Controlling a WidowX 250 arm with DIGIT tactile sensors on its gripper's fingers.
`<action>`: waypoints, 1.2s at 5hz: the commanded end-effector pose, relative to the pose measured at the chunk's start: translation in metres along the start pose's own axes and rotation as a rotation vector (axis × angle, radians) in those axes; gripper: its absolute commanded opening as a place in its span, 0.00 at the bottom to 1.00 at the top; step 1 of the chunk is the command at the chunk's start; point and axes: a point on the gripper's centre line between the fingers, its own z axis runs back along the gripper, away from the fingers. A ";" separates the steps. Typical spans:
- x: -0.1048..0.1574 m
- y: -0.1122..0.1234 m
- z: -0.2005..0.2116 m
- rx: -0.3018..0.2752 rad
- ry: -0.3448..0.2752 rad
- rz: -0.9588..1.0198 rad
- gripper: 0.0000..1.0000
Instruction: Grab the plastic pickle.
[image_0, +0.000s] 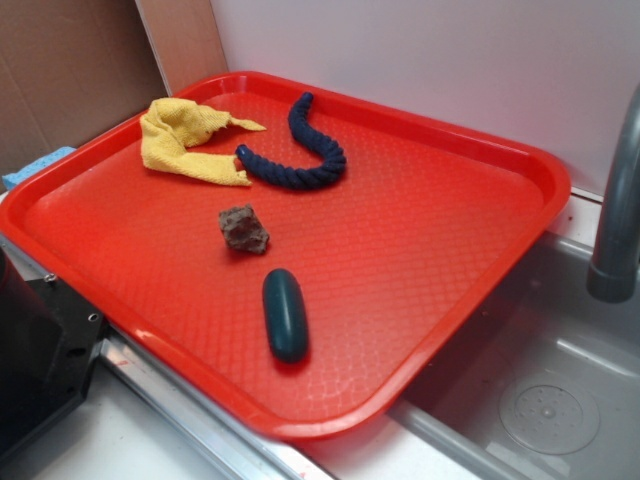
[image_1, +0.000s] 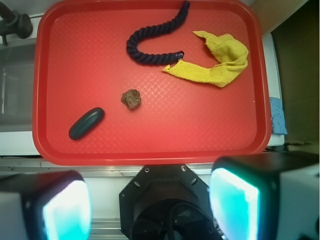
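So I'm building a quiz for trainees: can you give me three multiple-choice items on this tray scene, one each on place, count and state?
1. What lies nearest the plastic pickle?
A. brown lump
B. yellow cloth
C. blue rope

2. How many things lie on the red tray?
A. two
B. four
C. six

3. How is the claw?
A. shut on the pickle
B. open, off the tray
C. shut on the rope

Key: 1 A, the brown lump sits just beside it. 2 B, pickle, lump, blue rope, yellow cloth. 3 B, wrist view shows the pads apart, holding nothing.
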 end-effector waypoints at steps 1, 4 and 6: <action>0.000 0.000 0.000 0.000 0.000 0.000 1.00; 0.003 -0.049 -0.042 0.083 -0.030 0.411 1.00; 0.020 -0.067 -0.093 0.075 -0.037 0.652 1.00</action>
